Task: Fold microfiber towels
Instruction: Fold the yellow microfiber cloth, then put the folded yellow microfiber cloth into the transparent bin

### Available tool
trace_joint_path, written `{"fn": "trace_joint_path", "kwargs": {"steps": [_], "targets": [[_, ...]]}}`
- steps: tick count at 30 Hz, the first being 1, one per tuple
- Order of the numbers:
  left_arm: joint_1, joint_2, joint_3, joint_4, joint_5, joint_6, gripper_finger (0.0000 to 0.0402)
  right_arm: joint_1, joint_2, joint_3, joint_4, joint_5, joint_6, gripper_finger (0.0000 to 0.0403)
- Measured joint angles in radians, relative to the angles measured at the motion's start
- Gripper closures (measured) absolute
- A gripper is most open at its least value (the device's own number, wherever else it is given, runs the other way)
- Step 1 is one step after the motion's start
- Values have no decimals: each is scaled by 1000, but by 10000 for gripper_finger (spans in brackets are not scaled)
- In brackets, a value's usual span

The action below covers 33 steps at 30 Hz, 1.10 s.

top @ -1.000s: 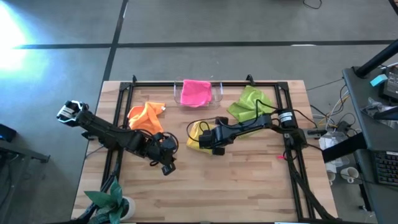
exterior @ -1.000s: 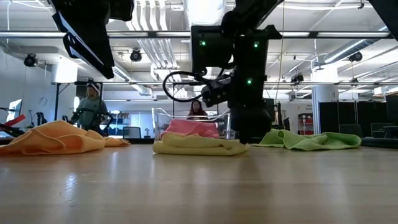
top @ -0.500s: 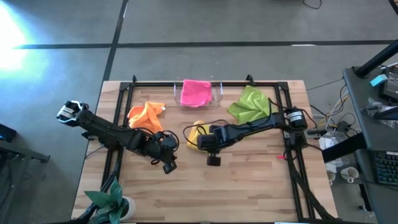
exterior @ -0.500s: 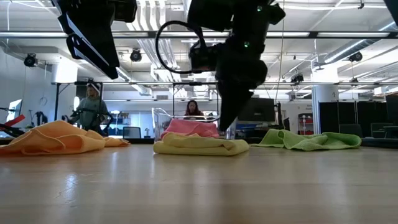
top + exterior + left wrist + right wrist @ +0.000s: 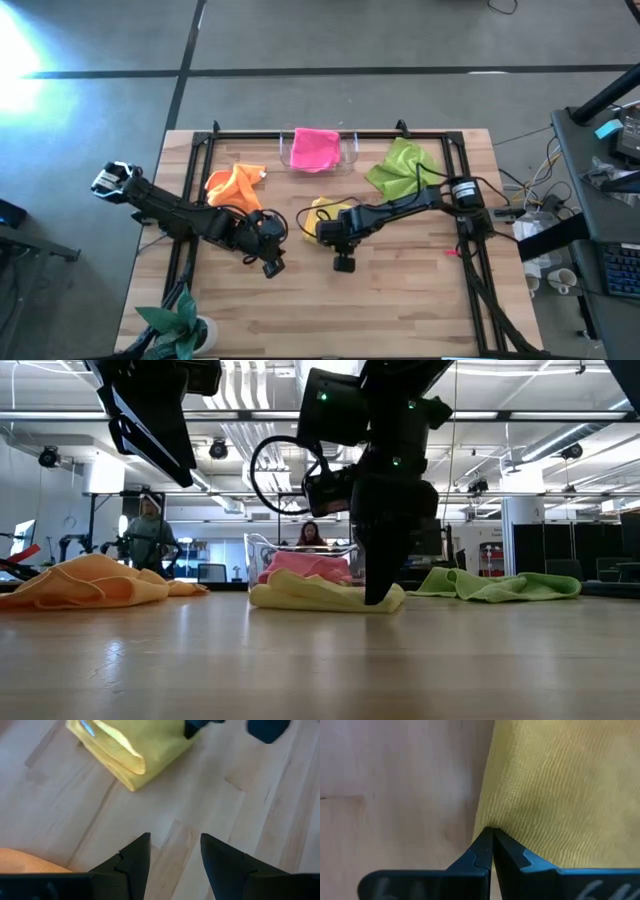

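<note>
Mid-table, right gripper shut, empty, at soft yellow microfiber towel edge; limp, light. Left gripper parted, empty.

Plain colours: a yellow towel, an orange towel, a lime green towel and a bright pink towel. The counter is pale wood-grain; the arms' fingers are black.
</note>
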Motion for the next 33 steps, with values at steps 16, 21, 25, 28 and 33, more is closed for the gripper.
{"fn": "trace_joint_path", "kwargs": {"steps": [16, 21, 25, 28, 33], "targets": [[0, 0, -1, -1, -9, 9, 244, 202, -4, -12, -7, -191, 112, 394], [0, 0, -1, -1, -18, 9, 244, 217, -49, -13, -5, -133, 139, 394], [0, 0, -1, -1, -18, 9, 244, 217, -113, -13, -10, -108, 151, 394], [0, 0, -1, -2, -19, 9, 239, 217, -187, -15, -38, -61, 151, 394], [0, 0, -1, -2, -41, 9, 204, 222, -380, -94, -45, 74, 183, 394]]}}
